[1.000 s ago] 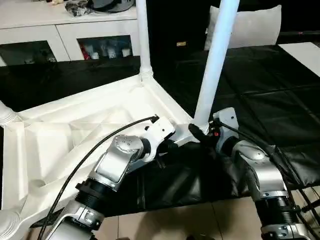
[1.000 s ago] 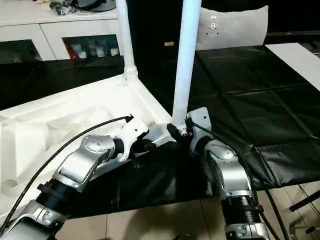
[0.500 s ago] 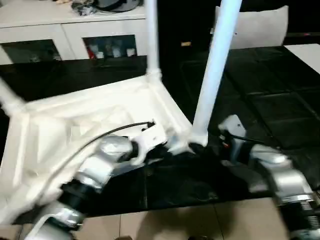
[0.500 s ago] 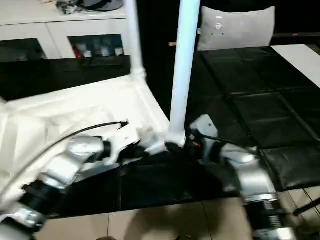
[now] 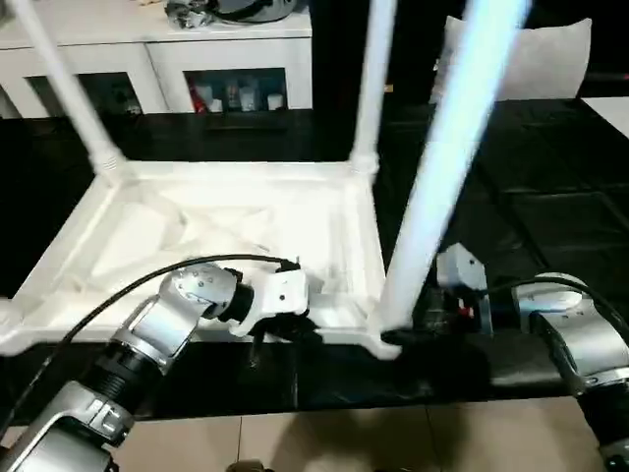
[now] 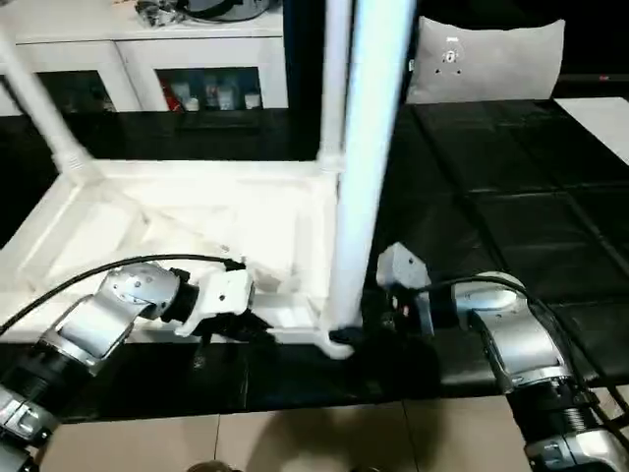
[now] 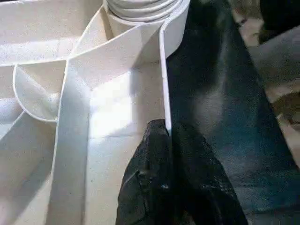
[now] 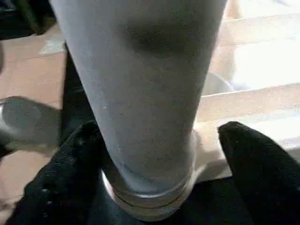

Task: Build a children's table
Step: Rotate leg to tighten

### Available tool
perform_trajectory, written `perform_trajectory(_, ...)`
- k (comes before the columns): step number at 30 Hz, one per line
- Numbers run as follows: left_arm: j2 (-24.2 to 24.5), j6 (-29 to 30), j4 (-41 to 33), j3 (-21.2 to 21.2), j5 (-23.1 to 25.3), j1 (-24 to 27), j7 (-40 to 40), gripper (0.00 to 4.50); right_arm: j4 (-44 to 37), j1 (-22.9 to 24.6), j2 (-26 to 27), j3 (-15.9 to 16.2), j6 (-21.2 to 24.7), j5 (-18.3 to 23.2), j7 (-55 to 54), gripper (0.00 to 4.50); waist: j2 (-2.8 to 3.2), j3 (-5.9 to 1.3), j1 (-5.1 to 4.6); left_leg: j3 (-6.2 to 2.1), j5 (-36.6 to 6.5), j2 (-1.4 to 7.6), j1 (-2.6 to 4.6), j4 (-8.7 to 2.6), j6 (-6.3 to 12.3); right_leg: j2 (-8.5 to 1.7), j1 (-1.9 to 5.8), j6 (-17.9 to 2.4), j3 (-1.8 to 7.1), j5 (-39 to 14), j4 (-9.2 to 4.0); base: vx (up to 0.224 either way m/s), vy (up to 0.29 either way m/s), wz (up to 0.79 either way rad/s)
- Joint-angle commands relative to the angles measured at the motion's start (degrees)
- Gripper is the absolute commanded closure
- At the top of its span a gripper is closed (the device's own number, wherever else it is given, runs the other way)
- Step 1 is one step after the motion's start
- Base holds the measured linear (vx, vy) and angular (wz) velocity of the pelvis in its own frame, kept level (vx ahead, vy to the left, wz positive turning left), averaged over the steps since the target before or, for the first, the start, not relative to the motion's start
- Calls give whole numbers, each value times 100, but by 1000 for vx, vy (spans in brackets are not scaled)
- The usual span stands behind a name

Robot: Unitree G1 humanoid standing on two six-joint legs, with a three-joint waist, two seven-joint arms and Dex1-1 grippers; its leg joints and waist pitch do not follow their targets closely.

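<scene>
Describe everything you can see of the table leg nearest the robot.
The near leg is a long, round, white plastic tube, narrower toward its upper end. It stands nearly upright, leaning slightly, with its ringed base seated in the corner socket of the upturned table top, which lies on a black surface. The right end effector has one black finger on each side of its base; whether they press it is unclear. Its upper end runs out of the picture.

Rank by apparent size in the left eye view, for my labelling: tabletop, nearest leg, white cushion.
1. Tabletop, largest.
2. Nearest leg; closeness to the camera inflates it.
3. White cushion, smallest, partly hidden behind that leg.
</scene>
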Motion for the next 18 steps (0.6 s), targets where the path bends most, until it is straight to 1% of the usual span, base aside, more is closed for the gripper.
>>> perform_trajectory(1, 50, -136, 19, -202, 89, -103, -227, 450, 45, -17, -23, 20, 16, 35, 56, 77, -107, -377, -10, 5, -557, 235, -41, -370, 599, -343, 352, -1130, 303, -1456, -368, 0, 0, 0)
perform_trajectory(4, 38, -174, 62, -214, 71, -120, -235, 450, 87, -27, -16, 31, 22, 89, 118, 91, -115, -383, 6, 4, -508, 231, -47, -367, 592, -341, 360, -1147, 300, -1374, -353, 0, 0, 0)
perform_trajectory(7, 15, -209, 107, -214, 55, -120, -261, 450, 127, -31, -5, 54, 34, 146, 185, 126, -112, -374, 9, 5, -547, 221, -50, -368, 571, -343, 361, -1109, 295, -1506, -373, 0, 0, 0)
perform_trajectory(9, 11, -222, 117, -211, 59, -119, -272, 450, 136, -31, -7, 57, 28, 145, 204, 140, -114, -377, 7, 4, -551, 223, -52, -367, 572, -336, 360, -1088, 291, -1531, -375, 0, 0, 0)
perform_trajectory(10, 8, -224, 118, -207, 60, -112, -278, 450, 138, -24, -3, 58, 38, 152, 217, 140, -118, -376, 8, 5, -547, 226, -50, -368, 570, -338, 358, -1086, 292, -1525, -376, 0, 0, 0)
perform_trajectory(12, -5, -178, 94, -183, 31, -75, -258, 450, 91, 15, 45, 30, 121, 237, 230, 169, -118, -373, 2, 4, -526, 227, -51, -369, 583, -330, 356, -1099, 292, -1483, -369, 0, 0, 0)
perform_trajectory(14, -59, -19, 30, -109, -71, -21, -179, 450, -26, 85, 140, -24, 250, 367, 187, 177, -118, -368, 6, 6, -526, 225, -49, -370, 586, -332, 355, -1097, 292, -1506, -373, 0, 0, 0)
perform_trajectory(15, -99, 104, -29, -60, -141, 14, -117, 450, -104, 127, 209, -62, 340, 448, 109, 177, -104, -367, 9, 10, -511, 223, -53, -367, 576, -334, 354, -1106, 292, -1502, -370, 0, 0, 0)
perform_trajectory(17, -195, 402, -170, 47, -272, 92, 43, 450, -247, 196, 361, -133, 537, 570, -152, 183, -106, -365, 3, 3, -514, 234, -59, -376, 553, -336, 362, -1100, 294, -1488, -369, 0, 0, 0)
perform_trajectory(18, -196, 405, -171, 48, -273, 93, 45, 450, -248, 197, 363, -134, 538, 571, -155, 183, -107, -367, -1, 3, -519, 228, -50, -378, 549, -333, 355, -1096, 289, -1507, -378, 0, 0, 0)
